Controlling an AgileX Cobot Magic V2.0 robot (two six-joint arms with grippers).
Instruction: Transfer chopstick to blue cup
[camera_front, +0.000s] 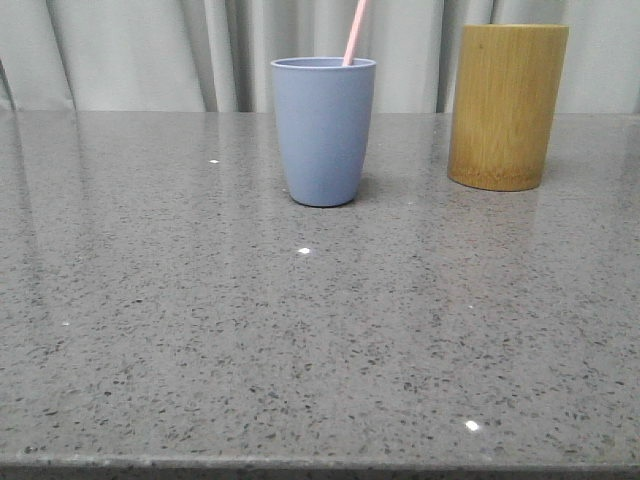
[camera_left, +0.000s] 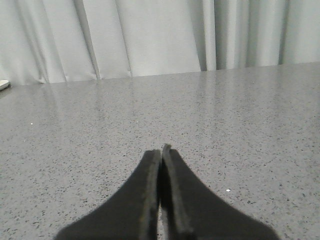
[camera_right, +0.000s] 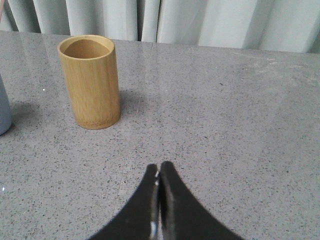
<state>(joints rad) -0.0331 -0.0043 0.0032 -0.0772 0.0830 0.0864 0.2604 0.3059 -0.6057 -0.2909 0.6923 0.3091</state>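
Note:
The blue cup (camera_front: 323, 130) stands upright at the back middle of the grey stone table. A pale pink chopstick (camera_front: 354, 32) sticks up out of it, leaning right; only its upper end shows. In the right wrist view a sliver of the blue cup (camera_right: 4, 107) shows at the frame edge. My left gripper (camera_left: 161, 150) is shut and empty, low over bare table. My right gripper (camera_right: 159, 167) is shut and empty, some way in front of the bamboo holder. Neither gripper shows in the front view.
A tan bamboo holder (camera_front: 507, 105) stands upright to the right of the blue cup; it looks empty in the right wrist view (camera_right: 91, 82). Pale curtains hang behind the table. The table's front edge (camera_front: 320, 465) runs along the bottom of the front view.

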